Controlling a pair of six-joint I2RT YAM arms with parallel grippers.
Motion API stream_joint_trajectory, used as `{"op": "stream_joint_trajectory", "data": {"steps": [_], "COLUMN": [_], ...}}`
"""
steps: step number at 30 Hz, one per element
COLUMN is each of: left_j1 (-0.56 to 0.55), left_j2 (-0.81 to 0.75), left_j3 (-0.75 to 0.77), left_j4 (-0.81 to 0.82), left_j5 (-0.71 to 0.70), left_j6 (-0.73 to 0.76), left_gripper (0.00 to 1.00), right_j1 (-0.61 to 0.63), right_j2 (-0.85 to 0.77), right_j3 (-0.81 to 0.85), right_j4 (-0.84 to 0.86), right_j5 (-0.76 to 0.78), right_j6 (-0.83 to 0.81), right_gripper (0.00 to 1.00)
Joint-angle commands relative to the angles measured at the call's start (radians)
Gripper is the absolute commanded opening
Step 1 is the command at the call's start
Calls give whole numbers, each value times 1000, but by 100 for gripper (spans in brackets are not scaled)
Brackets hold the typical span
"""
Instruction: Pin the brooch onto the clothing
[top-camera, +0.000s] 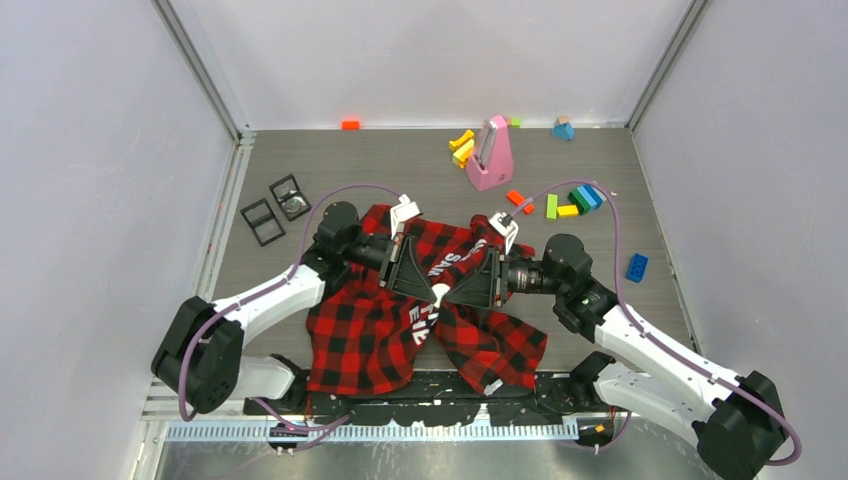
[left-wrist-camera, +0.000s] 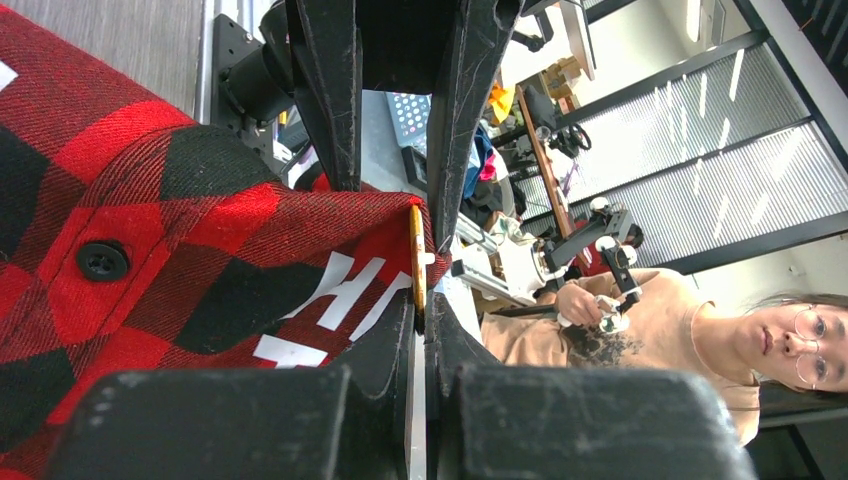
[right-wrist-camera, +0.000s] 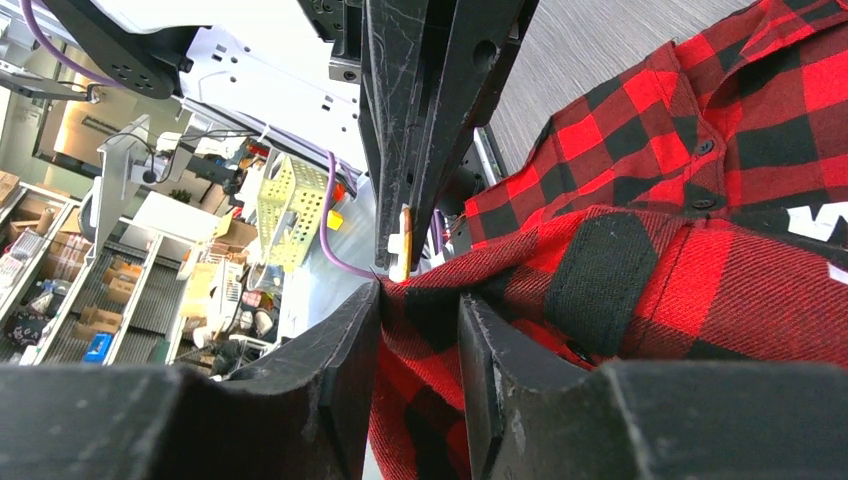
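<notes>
The red-and-black check shirt (top-camera: 375, 335) with white lettering lies bunched between both arms at the table's near centre. My left gripper (top-camera: 430, 292) is shut on a thin gold brooch (left-wrist-camera: 417, 258), held edge-on against a raised fold of the shirt (left-wrist-camera: 200, 250). My right gripper (top-camera: 458, 294) faces it, tip to tip, and is closing around that fold of shirt (right-wrist-camera: 430, 330). In the right wrist view the brooch (right-wrist-camera: 403, 245) shows between the left gripper's fingers, just above the fold. Only the left gripper holds the fabric lifted off the table.
A pink wedge-shaped object (top-camera: 489, 155) stands at the back centre. Several coloured blocks (top-camera: 570, 202) lie around it, with a blue brick (top-camera: 636, 267) at the right. Two black square frames (top-camera: 275, 208) lie at the left. An orange block (top-camera: 350, 124) sits at the back wall.
</notes>
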Motion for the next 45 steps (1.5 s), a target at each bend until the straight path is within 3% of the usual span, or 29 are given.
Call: {"op": "stream_joint_trajectory", "data": {"steps": [1, 16, 45], "left_j1": [-9, -10, -9], "left_j2": [-32, -25, -13], "left_j3": [7, 7, 7], "left_j4": [64, 67, 72], "left_j5": [27, 27, 20], "left_j6": [-9, -9, -12], "left_gripper": [0, 0, 0], "right_j1": [-2, 0, 28], "right_j2": [8, 62, 82], "right_j3": [6, 25, 92], "right_j4": [74, 47, -191], "right_j5": [-7, 41, 214], "right_j6": [9, -5, -113], "right_gripper": [39, 36, 32]}}
